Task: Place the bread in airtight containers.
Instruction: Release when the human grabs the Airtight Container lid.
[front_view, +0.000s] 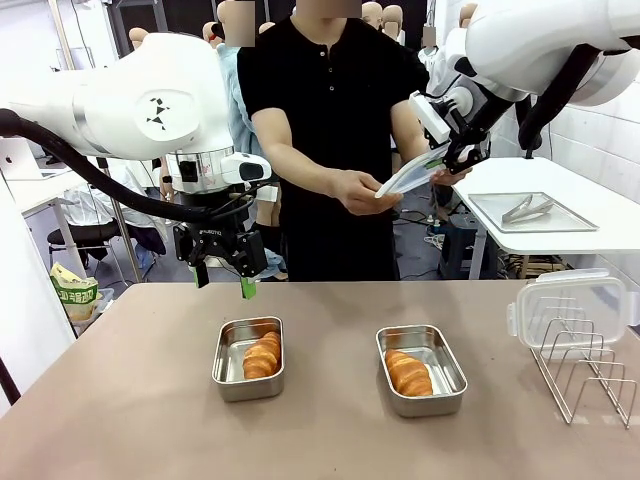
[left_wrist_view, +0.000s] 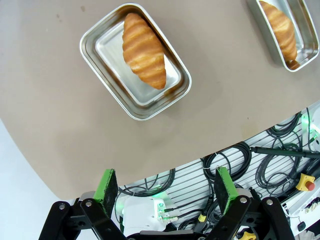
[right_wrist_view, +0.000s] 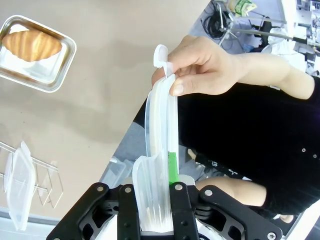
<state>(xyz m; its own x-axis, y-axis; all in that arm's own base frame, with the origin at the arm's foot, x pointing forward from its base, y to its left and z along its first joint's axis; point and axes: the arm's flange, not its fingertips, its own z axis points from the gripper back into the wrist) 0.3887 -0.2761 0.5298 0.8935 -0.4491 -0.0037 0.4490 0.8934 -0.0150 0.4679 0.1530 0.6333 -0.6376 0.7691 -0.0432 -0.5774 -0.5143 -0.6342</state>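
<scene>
Item 1. The left gripper (front_view: 223, 284) hangs above the tan table (front_view: 120, 400), on the near side of the left steel pan (front_view: 232, 362). Its green-padded fingers (left_wrist_view: 106, 185) are spread wide and released, with nothing between them.

Item 2. The right gripper (front_view: 447, 165) is raised high over the far right side of the table. It is clenched on one end of a clear plastic lid (front_view: 412, 172). In the right wrist view the lid stands edge-on between the fingers. The person's hand (right_wrist_view: 200, 65) pinches the opposite end of this lid, at its tab, so gripper and hand both hold it.

Item 3. The left steel pan holds one croissant roll (front_view: 262, 355), lying lengthwise against the pan's right side. The pan is uncovered.

Item 4. The right steel pan (front_view: 447, 372) stands well apart from the left one, at the same depth on the table. It holds a second croissant roll (front_view: 408, 372), lying slightly diagonal. This pan is also uncovered.

Item 5. A second clear lid (front_view: 570, 308) leans on the top of a wire rack (front_view: 590, 385) at the table's right edge.

Item 6. A white side table beyond carries a flat steel tray (front_view: 570, 215) with tongs (front_view: 528, 208) lying on it.
</scene>
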